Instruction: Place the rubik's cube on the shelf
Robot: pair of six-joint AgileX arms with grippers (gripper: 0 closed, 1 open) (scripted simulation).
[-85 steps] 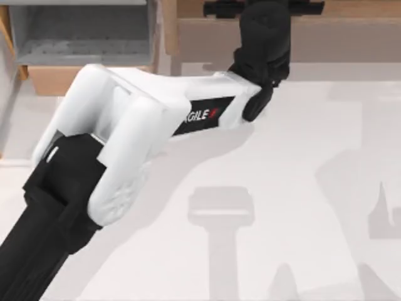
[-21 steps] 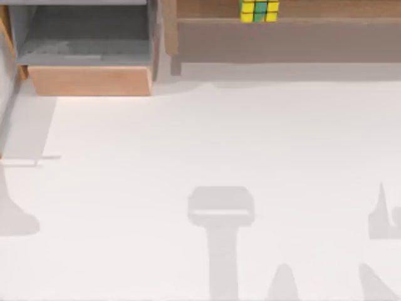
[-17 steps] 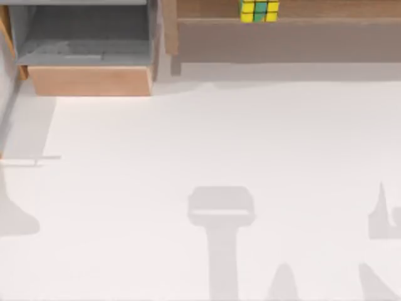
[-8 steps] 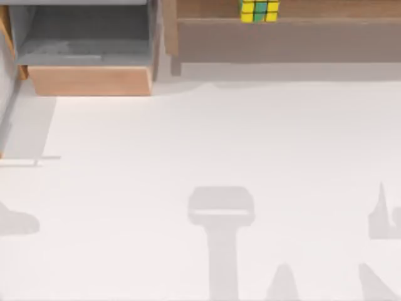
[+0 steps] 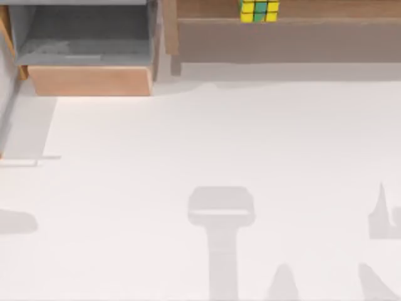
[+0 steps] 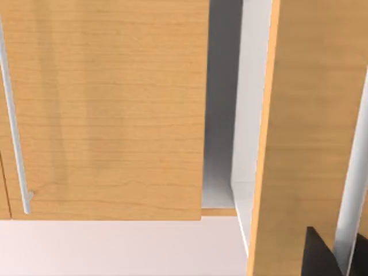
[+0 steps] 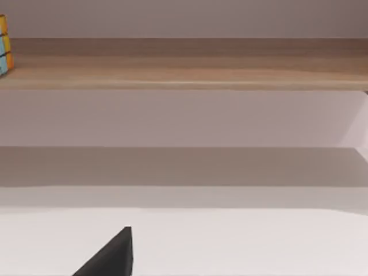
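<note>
The rubik's cube (image 5: 258, 10), yellow and green tiles with dark grid lines, sits on the shelf (image 5: 282, 39) at the back of the table, right of the shelf's wooden side post (image 5: 170, 28). In the right wrist view the shelf's light-brown ledge (image 7: 190, 63) spans the picture, with an edge of the cube (image 7: 3, 46) resting on it far off. A dark part of my right gripper (image 7: 112, 256) shows low over the white table, well away from the shelf. A dark part of my left gripper (image 6: 322, 261) shows close in front of wooden panels.
A smaller wooden box with a grey interior (image 5: 88, 80) stands at the back left. The white table (image 5: 219, 138) carries only shadows. In the left wrist view, wooden cabinet panels (image 6: 109, 109) with a metal handle (image 6: 14, 126) stand close, with a narrow gap (image 6: 221, 115) between them.
Five seconds ago my left arm reached across the table to the shelf; it has since left the top view. Its shadow at the left edge has shrunk. The cube has not moved.
</note>
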